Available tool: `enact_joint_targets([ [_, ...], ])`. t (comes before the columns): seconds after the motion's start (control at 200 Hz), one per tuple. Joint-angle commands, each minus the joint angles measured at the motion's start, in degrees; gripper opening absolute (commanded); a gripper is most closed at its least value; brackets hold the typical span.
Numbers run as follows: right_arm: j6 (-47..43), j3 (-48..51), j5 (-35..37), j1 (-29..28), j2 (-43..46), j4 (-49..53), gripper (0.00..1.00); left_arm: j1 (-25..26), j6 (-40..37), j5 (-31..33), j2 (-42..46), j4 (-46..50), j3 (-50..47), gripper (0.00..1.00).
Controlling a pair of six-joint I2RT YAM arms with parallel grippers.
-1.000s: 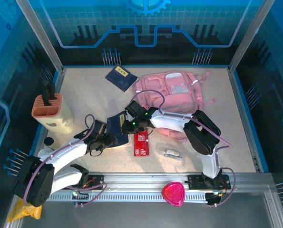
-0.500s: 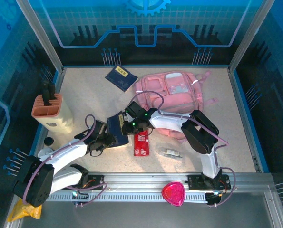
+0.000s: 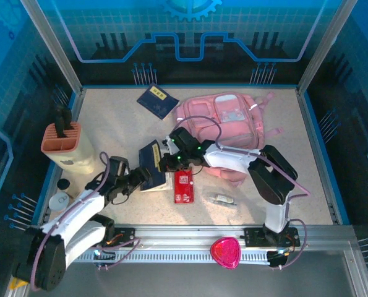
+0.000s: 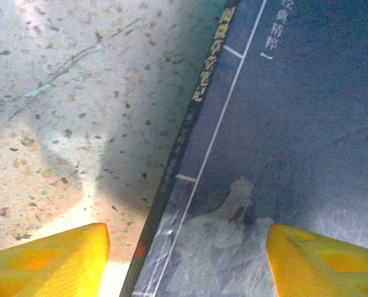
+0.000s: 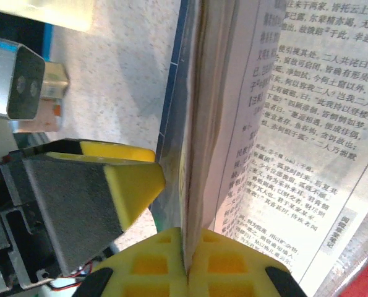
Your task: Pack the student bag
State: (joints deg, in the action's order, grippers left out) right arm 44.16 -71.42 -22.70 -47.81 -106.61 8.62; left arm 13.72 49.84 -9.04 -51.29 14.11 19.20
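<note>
**Right end effector pinches a book; student bag lies toward the bench's far edge**

The student bag [image 3: 224,124] lies flat with its pockets and clear window facing up. It sits right of centre on the bench [image 3: 109,124], close to the far edge, with its pink straps trailing toward the right edge. The right arm reaches across the bag's near left corner.

The right end effector [image 5: 187,263] is closed tight on a dark blue book [image 3: 149,159]. In the right wrist view its yellow fingers are pressed together on the edge of a sheaf of pages, and printed Chinese text fans out to one side. The book sits off the bag's near left corner, toward the middle of the bench.

The left end effector [image 4: 184,260] stands wide open and holds nothing. One yellow fingertip is over bare bench and the other over the book's cover, with the spine edge between them.

A flat red packet [image 3: 184,185] lies just beside the book, and a small silvery item [image 3: 222,198] lies nearer the near edge. A second dark blue booklet [image 3: 157,101] rests near the far edge, left of the bag. An orange-topped cream holder [image 3: 63,148] stands at the left edge.
</note>
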Motion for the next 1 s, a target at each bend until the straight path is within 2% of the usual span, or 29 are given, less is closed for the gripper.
enact_joint_targets([
  [0.0, 2.7, 1.1, -5.8, 2.0, 2.9, -6.7, 0.0, -2.6, 0.8, -5.8, 2.8, -0.6, -1.5, 0.74],
  [0.14, 6.5, 2.2, -10.9, 3.3, 2.6, -12.2, 0.0, -4.8, 2.4, -10.6, 3.1, -4.1, -2.5, 0.76],
  [0.255, 7.3, 2.8, -12.5, 3.7, 2.7, -14.0, 0.0, -4.9, 4.5, -13.2, 2.9, -8.3, -3.6, 0.76],
  [0.56, 8.6, 6.4, -13.0, 6.2, -0.2, -17.3, 0.0, -4.9, 6.5, -15.3, 6.8, -10.5, -4.6, 0.5],
  [0.785, 7.3, 6.5, -12.3, 6.8, -2.3, -16.2, 0.0, -4.9, 7.3, -15.6, 8.7, -10.1, -4.1, 0.35],
  [0.996, 7.6, 6.4, -12.0, 6.8, -3.6, -16.7, 0.0, -4.5, 9.6, -15.7, 8.0, -13.7, -4.8, 0.33],
])
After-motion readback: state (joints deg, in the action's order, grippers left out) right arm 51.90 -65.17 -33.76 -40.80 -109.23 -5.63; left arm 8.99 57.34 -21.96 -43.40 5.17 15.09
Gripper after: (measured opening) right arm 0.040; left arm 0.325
